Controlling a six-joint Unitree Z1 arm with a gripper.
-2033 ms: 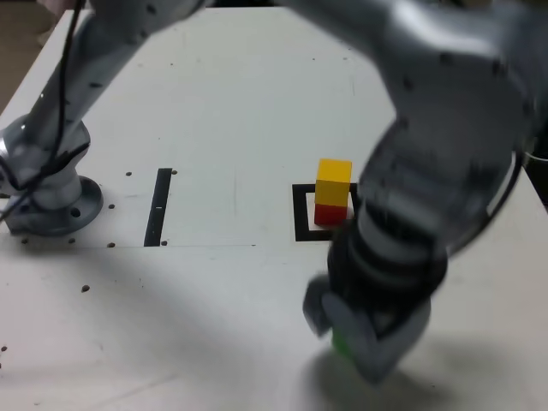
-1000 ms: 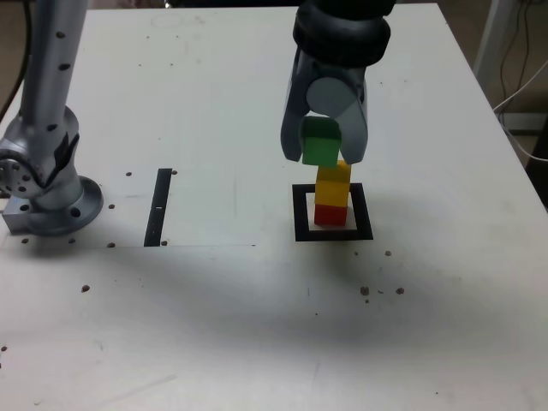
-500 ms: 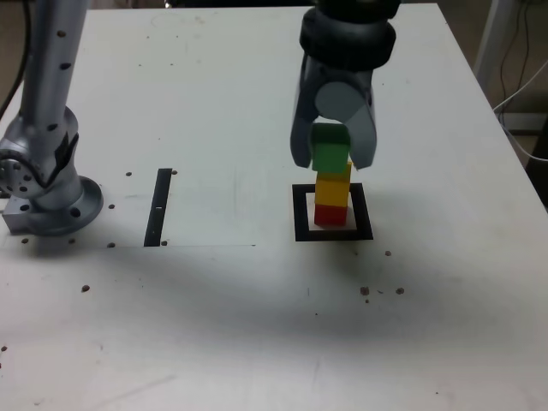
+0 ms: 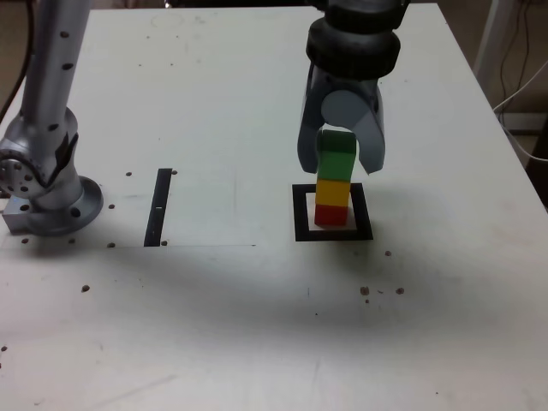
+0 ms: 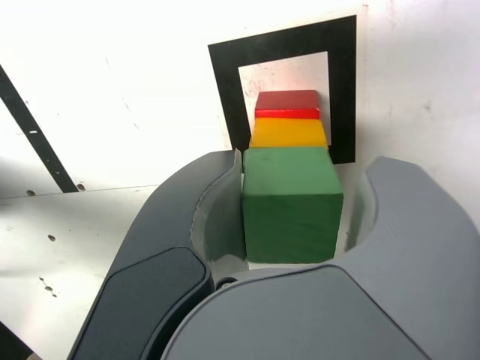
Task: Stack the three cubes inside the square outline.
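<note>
Green cube [image 5: 291, 206] atop yellow [image 5: 289, 133], between the tool's [image 5: 301, 196] parted jaws

On the table [image 4: 214, 325], the square outline [image 4: 301, 214] is taken as the landmark. Inside it the bottom cube [image 4: 330, 215] is placed, with the middle cube [image 4: 333, 192] stacked on that one. The top cube [image 4: 336, 158] is seen above the middle cube; whether it is fully seated cannot be told. Above the outline, the top cube is flanked on both sides by the gripper [image 4: 341, 168]. Toward the exterior view's left of the outline, the bar marking [image 4: 158, 207] is found, and farther left, the arm base [image 4: 56, 214].
</note>
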